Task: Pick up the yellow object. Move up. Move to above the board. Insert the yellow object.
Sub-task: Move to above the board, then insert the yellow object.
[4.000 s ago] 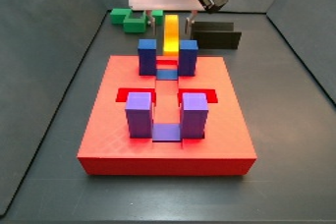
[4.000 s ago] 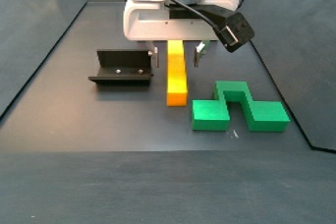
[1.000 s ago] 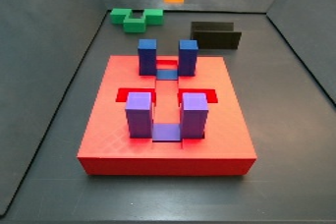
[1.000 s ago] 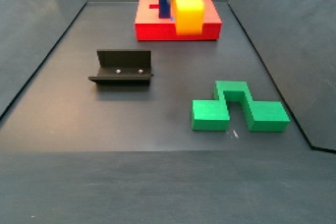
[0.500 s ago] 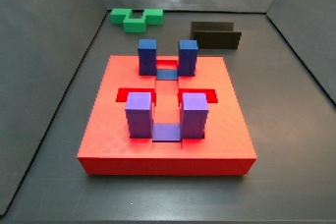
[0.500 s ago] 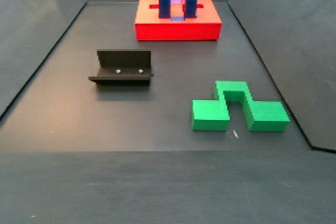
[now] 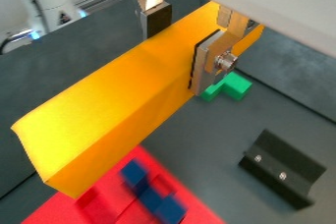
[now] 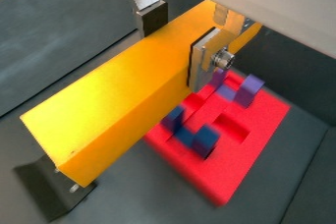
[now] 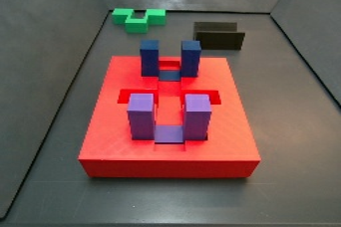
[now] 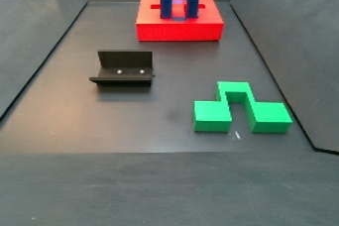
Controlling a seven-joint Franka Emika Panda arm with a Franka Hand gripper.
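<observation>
Gripper [image 7: 184, 33] fingers are clamped on the yellow object [image 7: 125, 110] in both wrist views. The board [image 8: 226, 140] is seen below it, the gripper being outside both side views.

- Gripper [image 7: 184, 33]: seen only in both wrist views, above the tabletop [image 9: 286, 112]; fingers [image 8: 203, 56] clamp the yellow object [image 7: 125, 110] from either side.
- Yellow object [image 8: 125, 100]: hangs over the board [image 8: 243, 140].
- Board [image 9: 167, 121]: rests on the tabletop, posts [image 9: 170, 57] standing upright on it.
- Green block [image 10: 241, 108]: near the fixture [image 10: 123, 68], both well apart from the board [image 10: 179, 19].
</observation>
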